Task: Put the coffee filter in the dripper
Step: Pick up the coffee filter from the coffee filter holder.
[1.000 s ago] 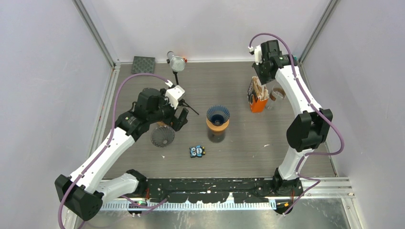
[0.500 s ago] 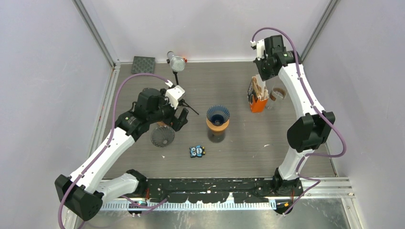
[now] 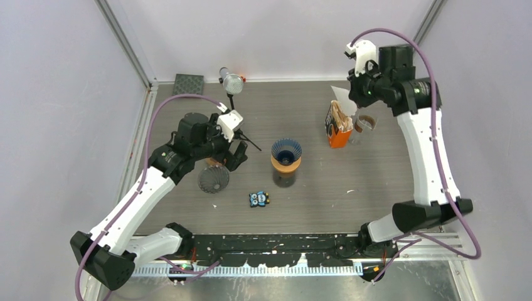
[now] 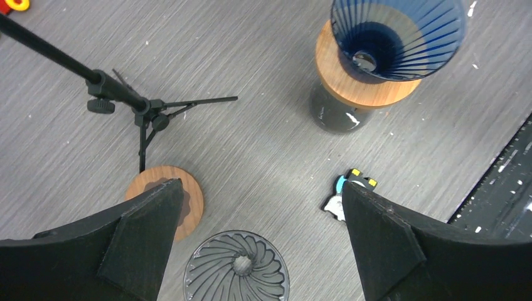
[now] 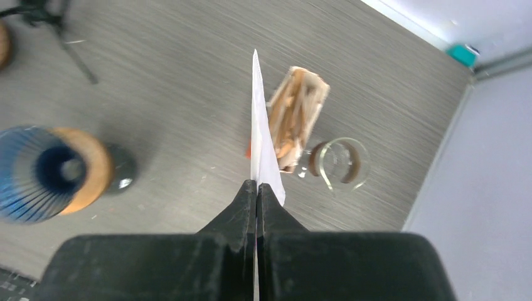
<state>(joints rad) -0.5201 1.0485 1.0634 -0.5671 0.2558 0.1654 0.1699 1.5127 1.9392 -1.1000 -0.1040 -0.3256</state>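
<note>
Filter (image 5: 258, 128) (pinched flat) hangs above box (image 5: 302, 105) beside glass (image 5: 342, 164), dripper (image 5: 32, 173) apart.

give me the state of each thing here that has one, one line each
coffee filter, folded flat, pinched in the right hand
right hand, shut on the coffee filter
left hand, open, empty, over the grey dripper
blue dripper, upright on its carafe, no filter in it
grey dripper, on the table, no filter in it
filter box, upright, open top, brown filters inside
glass, upright beside the filter box
</note>
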